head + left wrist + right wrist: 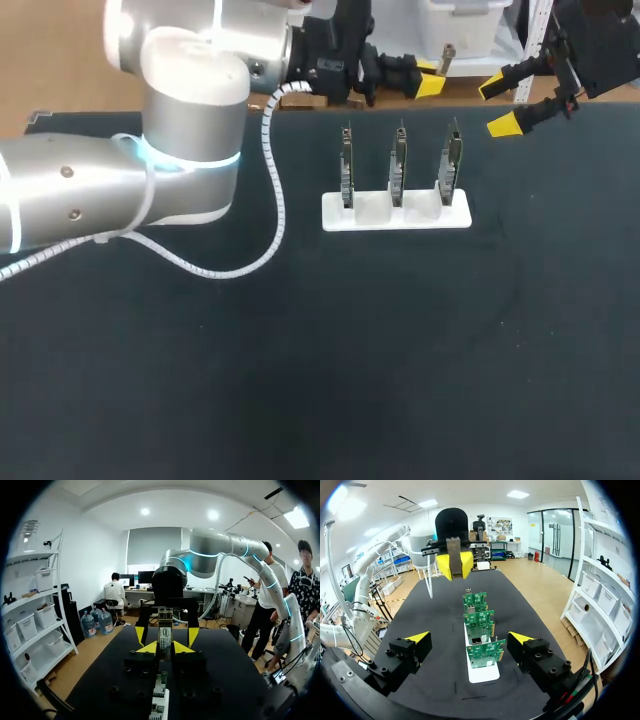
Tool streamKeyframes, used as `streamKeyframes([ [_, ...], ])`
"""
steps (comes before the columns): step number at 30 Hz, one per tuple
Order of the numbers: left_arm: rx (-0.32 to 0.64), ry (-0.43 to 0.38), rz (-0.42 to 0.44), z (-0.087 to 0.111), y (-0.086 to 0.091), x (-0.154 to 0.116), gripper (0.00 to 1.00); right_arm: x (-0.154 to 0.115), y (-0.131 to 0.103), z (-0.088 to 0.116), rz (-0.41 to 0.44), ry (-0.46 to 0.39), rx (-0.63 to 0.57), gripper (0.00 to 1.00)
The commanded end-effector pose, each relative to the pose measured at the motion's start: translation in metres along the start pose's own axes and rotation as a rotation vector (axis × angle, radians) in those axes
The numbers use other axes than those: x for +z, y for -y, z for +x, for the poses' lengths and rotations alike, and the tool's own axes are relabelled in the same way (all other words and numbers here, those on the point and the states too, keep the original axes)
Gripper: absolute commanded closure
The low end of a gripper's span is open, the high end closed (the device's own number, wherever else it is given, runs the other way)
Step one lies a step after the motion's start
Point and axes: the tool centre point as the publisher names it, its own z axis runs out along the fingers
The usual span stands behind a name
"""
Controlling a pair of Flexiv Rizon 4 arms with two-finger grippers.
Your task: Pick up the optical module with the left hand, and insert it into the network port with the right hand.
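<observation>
Left gripper (165,648): clamped on module (164,636), held aloft and upright, seemingly presented for handover. Right gripper (503,103): opposite it, jaws spread wide, empty, apparently ready to receive. Port boards (397,175): standing in rack (395,215).

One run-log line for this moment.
left end effector: shut on slim silver optical module | right end effector: open, green circuit boards ahead | insertion: not yet
</observation>
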Motion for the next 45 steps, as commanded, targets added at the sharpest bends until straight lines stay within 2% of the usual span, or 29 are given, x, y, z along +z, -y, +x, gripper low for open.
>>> streamKeyframes([
  [1, -0.009, 0.01, -0.003, 0.005, -0.005, 0.01, 1.0, 0.0, -0.001, 0.0, 0.003, 0.0, -0.001, 0.0],
  [11, -0.01, -0.021, 0.03, 0.006, -0.011, 0.032, 1.0, 0.0, -0.001, 0.0, 0.003, 0.0, -0.001, 0.0],
  [21, -0.037, -0.059, 0.038, 0.02, -0.012, 0.037, 1.0, 0.0, -0.001, 0.0, 0.003, 0.0, -0.001, 0.0],
  [27, -0.06, -0.054, 0.033, 0.026, -0.011, 0.038, 1.0, 0.0, -0.001, 0.0, 0.003, 0.0, -0.001, 0.0],
  [31, -0.067, -0.019, 0.024, 0.027, -0.012, 0.04, 1.0, 0.0, -0.001, 0.0, 0.003, 0.0, -0.001, 0.0],
  [45, -0.087, -0.009, 0.033, 0.035, -0.007, 0.054, 1.0, 0.0, -0.001, 0.0, 0.003, 0.0, -0.001, 0.0],
])
